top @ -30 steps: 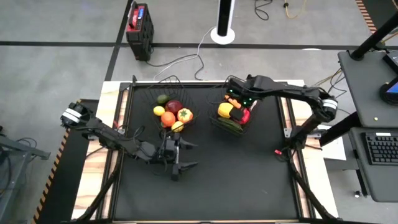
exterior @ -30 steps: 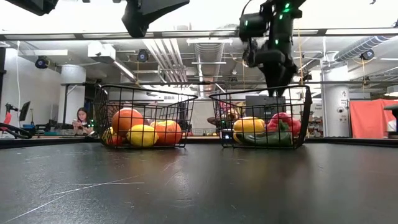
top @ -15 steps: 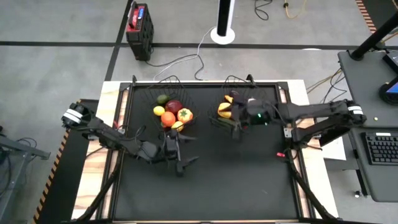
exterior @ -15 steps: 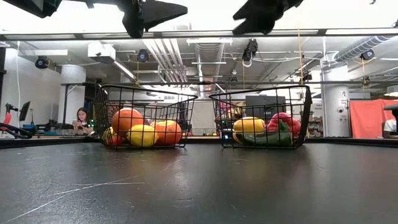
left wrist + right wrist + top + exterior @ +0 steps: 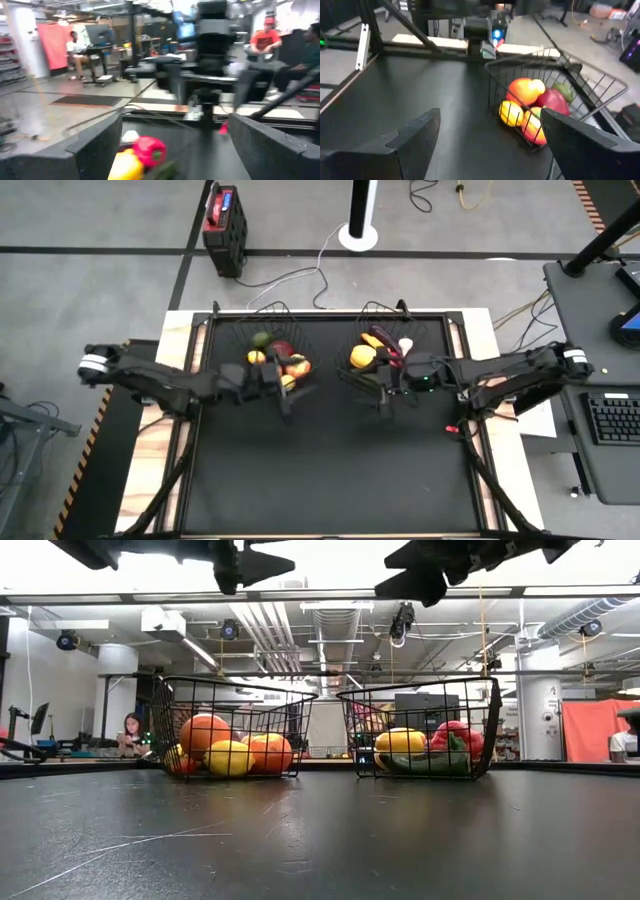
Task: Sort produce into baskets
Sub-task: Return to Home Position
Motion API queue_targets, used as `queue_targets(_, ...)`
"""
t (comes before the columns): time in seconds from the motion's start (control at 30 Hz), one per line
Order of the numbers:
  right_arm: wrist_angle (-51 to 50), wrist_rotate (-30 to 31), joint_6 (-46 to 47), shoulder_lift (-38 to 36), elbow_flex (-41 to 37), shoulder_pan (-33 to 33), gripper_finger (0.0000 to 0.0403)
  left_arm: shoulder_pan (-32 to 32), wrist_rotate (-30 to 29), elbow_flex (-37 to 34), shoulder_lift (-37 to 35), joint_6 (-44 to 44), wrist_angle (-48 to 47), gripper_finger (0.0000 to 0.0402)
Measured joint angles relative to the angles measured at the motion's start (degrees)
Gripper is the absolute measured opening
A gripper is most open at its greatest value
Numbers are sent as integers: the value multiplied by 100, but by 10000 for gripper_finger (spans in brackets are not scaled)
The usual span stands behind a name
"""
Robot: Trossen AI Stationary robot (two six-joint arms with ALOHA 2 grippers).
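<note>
Two black wire baskets stand at the far side of the black table. The left basket (image 5: 262, 328) holds an orange (image 5: 204, 730), a lemon (image 5: 230, 758) and other round produce. In the right basket (image 5: 378, 310) lie a yellow pepper (image 5: 362, 357), a purple eggplant (image 5: 386, 343), white garlic (image 5: 405, 343) and a red pepper (image 5: 452, 732). My left gripper (image 5: 288, 392) hovers open above the left basket's near edge. My right gripper (image 5: 383, 388) hovers open above the right basket's near right corner. Both are empty, with wide gaps between the fingers in the left wrist view (image 5: 175, 160) and the right wrist view (image 5: 485, 150).
The near half of the black table top (image 5: 330, 470) carries no objects. Wooden side rails (image 5: 160, 450) border the table. A person (image 5: 131, 732) sits in the room behind it, and others (image 5: 262, 40) show in the left wrist view.
My left gripper has moved from the table's middle toward the far edge, up to the left basket, rolling as it went. My right gripper has risen out of the right basket, drawn back toward the near edge and tipped from pointing down to nearly level.
</note>
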Motion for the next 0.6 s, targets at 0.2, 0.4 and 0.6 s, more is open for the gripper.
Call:
queue_targets(0.2,14,-21,-250,-572,-115,2,333,551,178,-417,-1299,157,-695,343)
queue_targets(0.4,188,-30,-393,-1314,-574,-41,340,830,271,-1304,-2481,-46,-668,343)
queue_targets(0.6,507,-43,-328,-2052,-1280,-74,343,877,273,-2125,-3571,-316,-348,343)
